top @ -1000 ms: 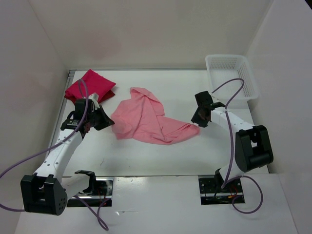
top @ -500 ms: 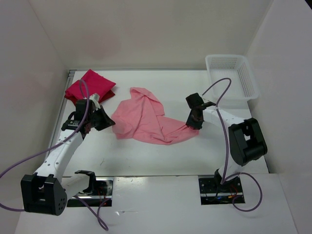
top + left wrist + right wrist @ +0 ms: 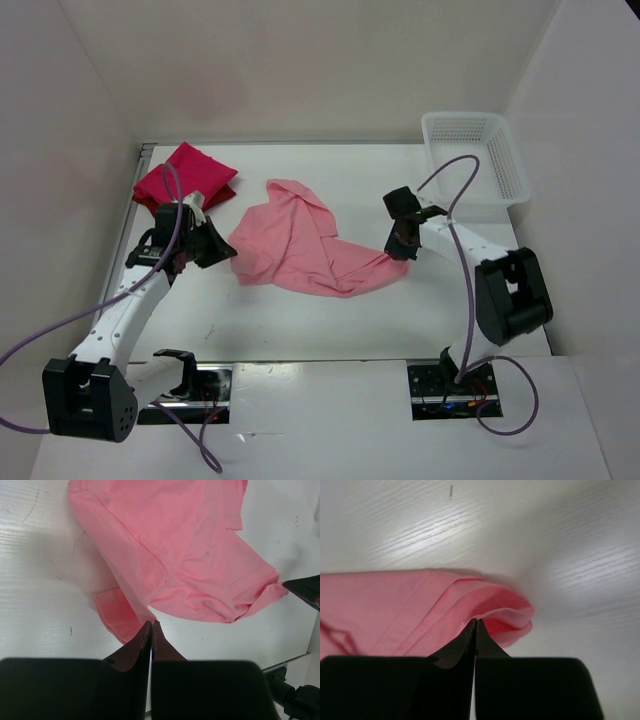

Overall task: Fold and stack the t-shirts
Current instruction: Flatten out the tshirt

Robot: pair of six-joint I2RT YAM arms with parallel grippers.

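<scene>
The light salmon pink t-shirt [image 3: 300, 245] lies crumpled in the middle of the table. My left gripper [image 3: 226, 251] is at its left edge. In the left wrist view the jaws [image 3: 151, 623] are shut, tips empty above the edge of the pink cloth [image 3: 175, 555]. My right gripper [image 3: 400, 250] is at the shirt's right corner. In the right wrist view it [image 3: 475, 620] is shut on the bunched pink hem [image 3: 510, 615]. A bright crimson t-shirt [image 3: 185, 178] lies folded at the back left, apart from both grippers.
A white perforated basket [image 3: 432, 160] stands at the back right corner, behind the right arm. White walls close in the table at the left, back and right. The right arm's purple cable [image 3: 455, 190] loops above its forearm.
The right gripper moved left to the pink shirt's right corner and closed on the hem. The left gripper and the shirts have stayed where they were.
</scene>
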